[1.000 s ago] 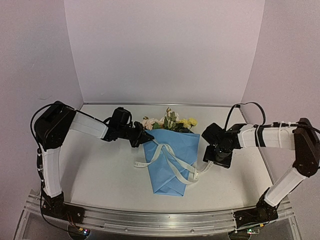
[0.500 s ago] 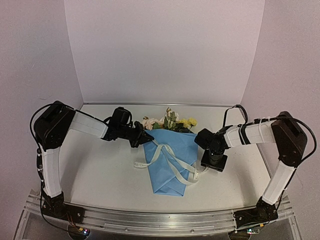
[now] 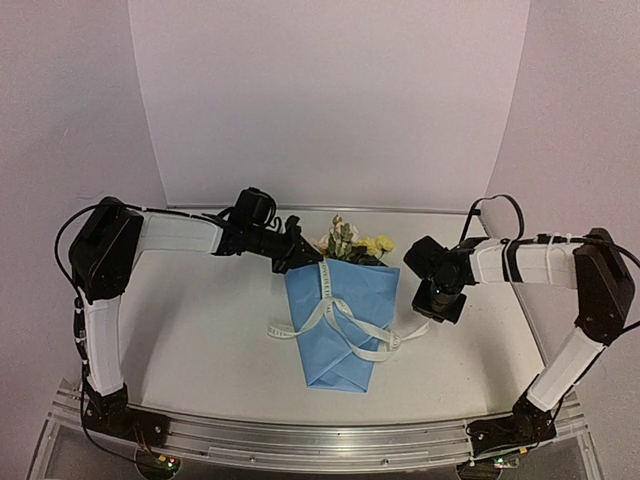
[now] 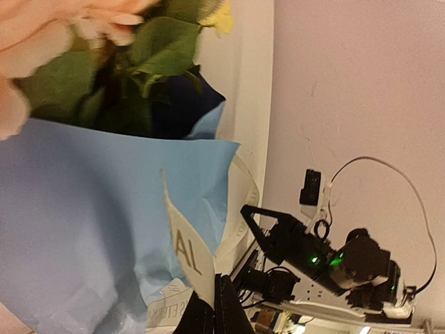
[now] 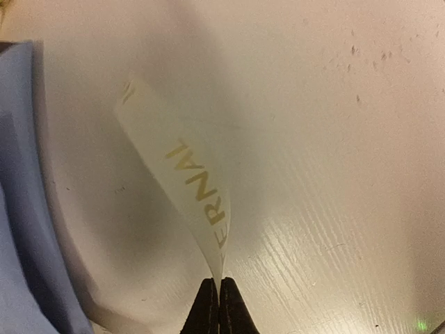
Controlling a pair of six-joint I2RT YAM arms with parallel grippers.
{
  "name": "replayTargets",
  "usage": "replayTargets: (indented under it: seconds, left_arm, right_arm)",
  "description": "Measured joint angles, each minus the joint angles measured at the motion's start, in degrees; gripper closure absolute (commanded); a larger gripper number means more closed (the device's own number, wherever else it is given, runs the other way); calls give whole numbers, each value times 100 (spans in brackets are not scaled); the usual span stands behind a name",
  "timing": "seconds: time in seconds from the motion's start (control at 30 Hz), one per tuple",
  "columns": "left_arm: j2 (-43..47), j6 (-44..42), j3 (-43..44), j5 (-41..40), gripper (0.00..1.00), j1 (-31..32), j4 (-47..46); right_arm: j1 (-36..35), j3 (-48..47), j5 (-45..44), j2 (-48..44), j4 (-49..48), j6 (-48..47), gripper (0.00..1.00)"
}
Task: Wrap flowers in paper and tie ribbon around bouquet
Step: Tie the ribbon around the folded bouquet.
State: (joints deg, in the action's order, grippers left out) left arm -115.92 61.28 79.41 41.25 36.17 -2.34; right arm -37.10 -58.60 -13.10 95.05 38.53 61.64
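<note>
both ribbon ends pinched, ready for the tie

from above, the bouquet is lying mid-table, its flowers pointing at the back wall and the blue paper folded into a cone around the stems. the ribbon is crossing over the cone. the left gripper is reaching in at the cone's top left corner and the right gripper is hanging just beside its right edge, so each is taking a tail from its own side.

in the left wrist view, the fingers are pressing together on a lettered ribbon end, lifting it off the paper.

in the right wrist view, the fingers are likewise clamping a tail, holding it up off the bare table beside the paper. to my eye they're getting set to pull the tie snug.
</note>
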Motion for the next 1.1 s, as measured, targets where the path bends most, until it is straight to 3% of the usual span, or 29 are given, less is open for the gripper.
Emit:
replayTargets:
  seconds: [0.47,0.67,1.1]
  left_arm:
    - [-501,-1498,1197,328,100,355,1574]
    - [-605,-1662,1589,455,100,390,1735]
    - [-1441,-1948,3474,914,100,303,1746]
  right_arm:
    - [542,-1029,-117,-141,412,-569,100]
    - [883,-1308,-66,-29,592,-759,100]
    - [1457,-1706,-14,315,727,-1017,100]
